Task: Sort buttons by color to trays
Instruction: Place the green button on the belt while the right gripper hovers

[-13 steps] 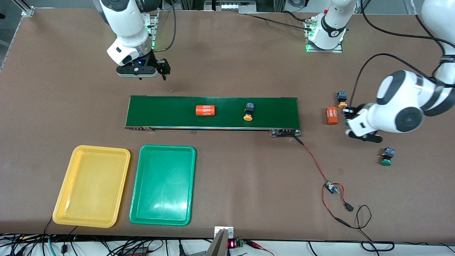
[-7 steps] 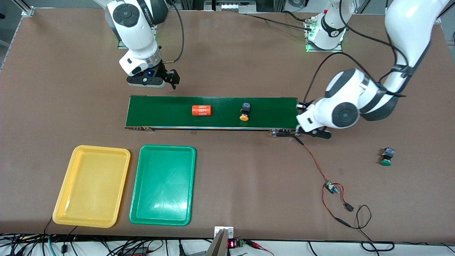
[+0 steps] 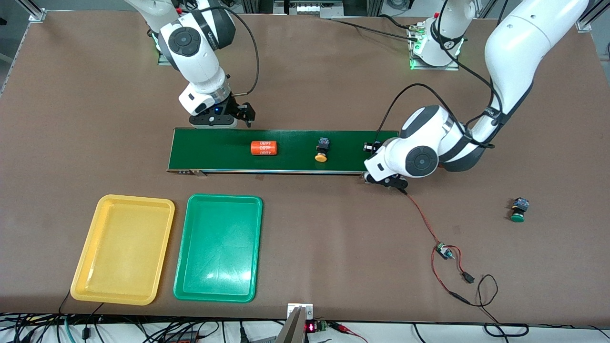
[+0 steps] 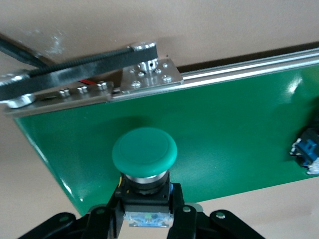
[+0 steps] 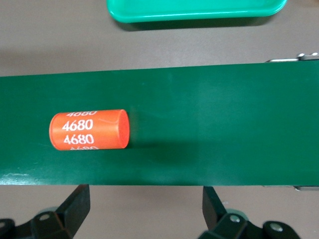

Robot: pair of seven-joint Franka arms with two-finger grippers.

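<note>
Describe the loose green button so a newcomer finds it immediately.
Start at the long green conveyor belt mid-table. Toward the left arm's end, past its red wiring, a green button lies alone on bare table, nearer the front camera. The other green-capped one sits clamped in an end effector.

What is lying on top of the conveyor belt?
On the conveyor belt: an orange cylinder and a yellow-capped button. The left gripper holds a green button over the belt's end; the arm hides the belt there.
</note>
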